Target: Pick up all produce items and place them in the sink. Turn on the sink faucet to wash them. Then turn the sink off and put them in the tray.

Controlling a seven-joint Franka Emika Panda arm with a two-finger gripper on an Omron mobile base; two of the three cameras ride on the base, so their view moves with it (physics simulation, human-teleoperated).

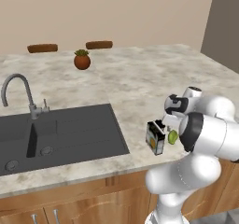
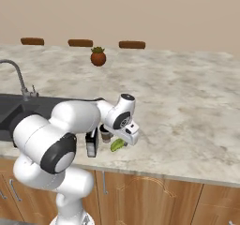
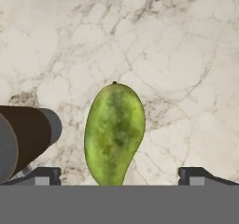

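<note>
Green fruit (image 3: 114, 133) lies on the marble counter (image 3: 177, 55) right under the wide-open, empty gripper (image 3: 119, 176), between its two tips, long way pointing away from the hand, so both tips can close on its sides.

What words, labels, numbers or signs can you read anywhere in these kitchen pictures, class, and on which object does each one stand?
No text can be read.
Small dark box on the counter: a yellow mark on its face, too small and blurred to read.
Green fruit, sink, faucet, plant pot: no lettering visible.
</note>
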